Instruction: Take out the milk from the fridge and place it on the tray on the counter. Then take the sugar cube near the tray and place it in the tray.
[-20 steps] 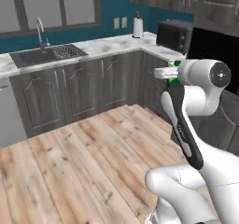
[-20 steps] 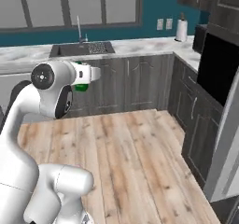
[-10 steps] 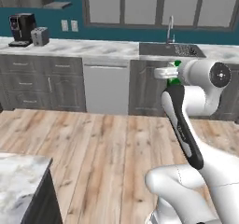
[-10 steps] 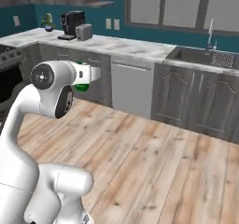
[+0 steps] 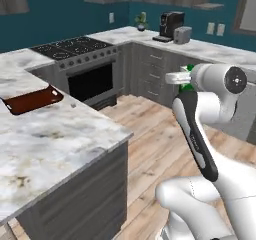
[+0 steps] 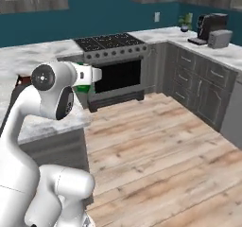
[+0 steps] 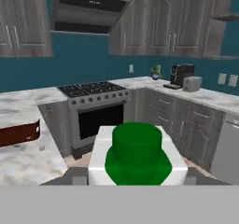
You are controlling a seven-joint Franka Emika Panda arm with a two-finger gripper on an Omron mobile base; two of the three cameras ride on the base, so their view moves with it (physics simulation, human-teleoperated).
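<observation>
The gripper point(image 7: 135, 178) was clenched on the milk point(image 7: 137, 155), held up in the air in front of the arm, its green cap and white top looming in the hand view with the finger tips hidden behind it. In the left base view only a green sliver of the carton showed behind the white wrist. The reddish-brown tray point(image 5: 32, 100) lay on the marbled table point(image 5: 60, 139), cut off at the left edge, with a tiny white speck, probably the sugar cube point(image 5: 73, 104), just beside it.

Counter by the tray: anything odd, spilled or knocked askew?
Nothing stands out. The tray lies flat on the counter, the sugar cube sits just beside it, and the milk is upright in the gripper.
</observation>
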